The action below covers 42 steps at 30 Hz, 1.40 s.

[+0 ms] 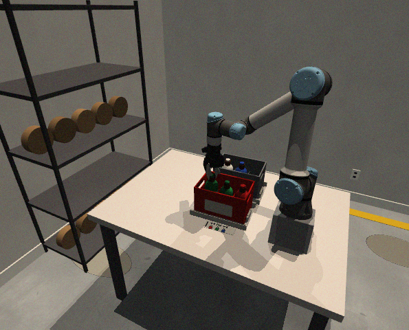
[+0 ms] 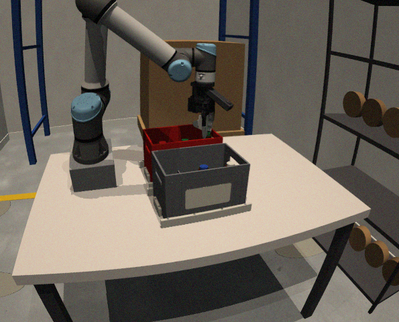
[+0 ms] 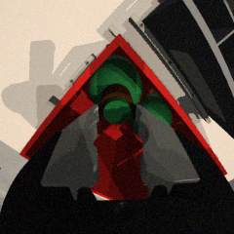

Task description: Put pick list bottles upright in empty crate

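Gripper [image 1: 212, 174] [image 2: 205, 129] [image 3: 116, 105] pinching green bottle [image 1: 211, 183] [image 2: 208, 134] [image 3: 116, 83] by its neck, fingers pointing down, probably so it goes upright into red crate [image 1: 221, 202] [image 2: 178, 141] [image 3: 73, 95] without bumping walls.

To the left in the top view, a black-framed shelf rack [image 1: 64, 192] [image 2: 322, 114] carries brown discs, 5 of them on 1 shelf. In the exterior view, a brown panel [image 2: 192, 83] stands beyond the table's far edge, between blue posts [image 2: 27, 104]. A wall outlet [image 1: 355, 174] sits past the right corner.
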{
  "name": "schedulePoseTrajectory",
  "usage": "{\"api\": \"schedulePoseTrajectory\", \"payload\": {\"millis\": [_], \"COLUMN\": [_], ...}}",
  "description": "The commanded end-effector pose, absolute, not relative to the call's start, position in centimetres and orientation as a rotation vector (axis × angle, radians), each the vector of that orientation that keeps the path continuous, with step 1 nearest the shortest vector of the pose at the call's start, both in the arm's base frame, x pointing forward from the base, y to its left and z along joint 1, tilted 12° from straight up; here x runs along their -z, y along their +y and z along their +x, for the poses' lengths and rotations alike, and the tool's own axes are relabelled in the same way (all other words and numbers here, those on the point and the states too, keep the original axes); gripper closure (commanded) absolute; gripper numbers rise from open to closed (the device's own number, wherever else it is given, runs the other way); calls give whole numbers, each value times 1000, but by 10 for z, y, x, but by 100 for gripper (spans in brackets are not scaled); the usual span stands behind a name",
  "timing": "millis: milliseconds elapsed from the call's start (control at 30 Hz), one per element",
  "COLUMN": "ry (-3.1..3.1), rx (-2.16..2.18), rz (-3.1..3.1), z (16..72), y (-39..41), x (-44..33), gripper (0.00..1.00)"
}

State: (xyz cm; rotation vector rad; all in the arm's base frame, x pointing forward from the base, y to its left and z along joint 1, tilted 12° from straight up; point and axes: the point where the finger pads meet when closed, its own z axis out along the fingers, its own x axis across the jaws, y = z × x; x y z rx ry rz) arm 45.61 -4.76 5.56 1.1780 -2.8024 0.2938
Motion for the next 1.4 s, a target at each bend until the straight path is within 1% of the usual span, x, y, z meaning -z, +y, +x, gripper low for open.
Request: {"api": "schedulePoseTrajectory", "payload": {"millis": [0, 1367], "ry": [-2805, -2809], "rx": [-296, -301], "rz": [1179, 1180], "z": [457, 459], "y": [-49, -52], "x": [-53, -39], "gripper": [100, 100]}}
